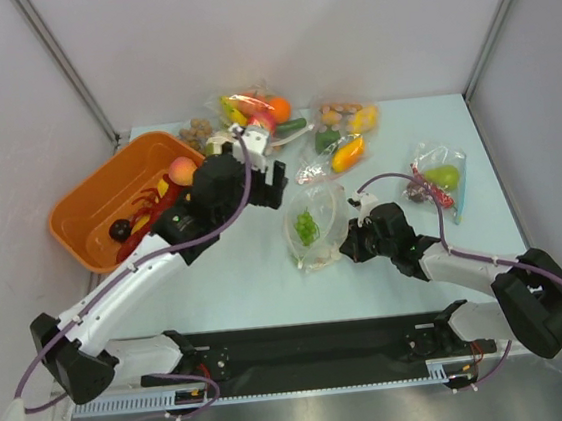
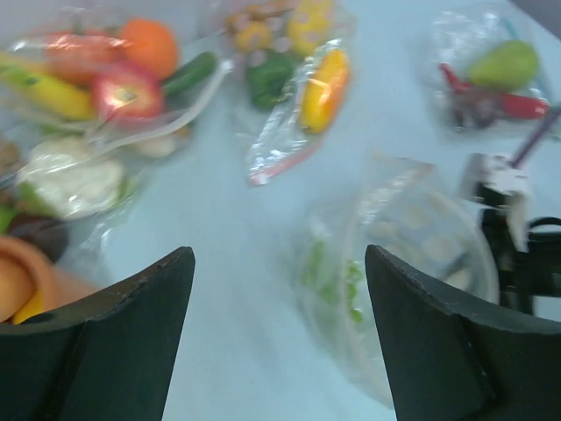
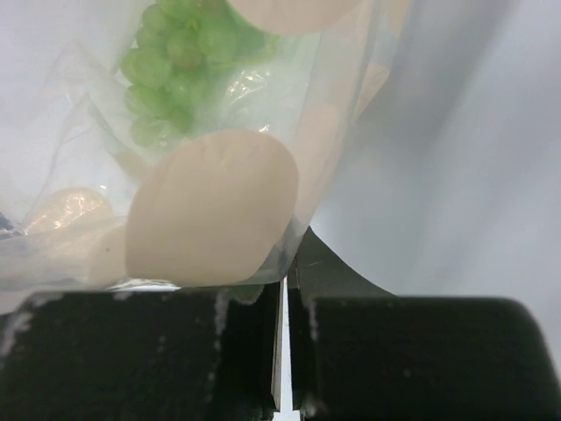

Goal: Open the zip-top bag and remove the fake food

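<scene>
Holding the zip-top bag (image 1: pixel 315 229) by one edge, our right tool (image 3: pixel 285 294) was shut tight, and the thin plastic looked pinched between its two fingers. We think it held on there so the bag would not slide on the tabletop (image 1: pixel 248 274) when something pulled at it.

The bag lay in the middle of the tabletop. Inside it we saw the green grape bunch (image 3: pixel 180 66) and some pale pieces (image 3: pixel 215 210), so some of the fake food (image 1: pixel 306 228) was not out yet.

Our left tool (image 1: pixel 273 183) hung wide open with nothing in it, above the tabletop between the orange bin (image 1: pixel 80 206) and the bag. We guess it was open so it could go for the bag. In the bin lay the red lobster (image 1: pixel 145 207) and a small dark ball (image 1: pixel 119 229). The peach (image 1: pixel 183 169) sat at the bin's far corner.

Some things were hard to see. The left wrist picture was blurry, so the bag looked like a pale smear. We could not find the zip strip, and we could not tell if the bag's mouth was open. Our left arm (image 1: pixel 137 276) covered part of the bin and the lobster. The right wrist picture cut off most of the bag.
</scene>
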Tool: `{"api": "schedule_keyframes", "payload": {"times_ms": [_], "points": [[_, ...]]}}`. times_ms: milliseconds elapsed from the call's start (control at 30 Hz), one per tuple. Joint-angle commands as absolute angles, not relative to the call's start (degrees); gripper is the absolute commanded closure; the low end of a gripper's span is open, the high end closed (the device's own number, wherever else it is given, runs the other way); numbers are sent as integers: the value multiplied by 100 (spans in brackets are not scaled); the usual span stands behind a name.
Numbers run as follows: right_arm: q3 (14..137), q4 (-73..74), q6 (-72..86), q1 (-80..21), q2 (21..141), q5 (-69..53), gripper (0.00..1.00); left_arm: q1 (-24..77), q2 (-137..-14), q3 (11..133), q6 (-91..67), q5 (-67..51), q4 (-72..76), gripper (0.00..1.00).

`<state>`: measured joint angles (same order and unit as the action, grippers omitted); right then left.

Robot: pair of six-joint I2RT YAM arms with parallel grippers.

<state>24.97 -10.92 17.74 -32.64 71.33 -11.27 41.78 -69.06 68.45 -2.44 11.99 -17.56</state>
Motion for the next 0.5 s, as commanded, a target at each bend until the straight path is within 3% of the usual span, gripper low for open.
{"api": "schedule_keyframes", "payload": {"times_ms": [0,100,167,467], "points": [[2522,-1160,1740,-3243,6961,-1099,100,4796,-7241,7408,-324,1116,-1960,18],[2496,-1125,1740,-3243,6917,-1099,100,5115,-7435,7575,-465,1037,-2056,23],[2470,-1116,1740,-3243,6882,-1090,100,5264,-7611,7602,-597,959,-2092,32],[2435,-1099,1714,-3234,6812,-1090,100,5405,-8252,7278,-817,994,-2092,44]]}}
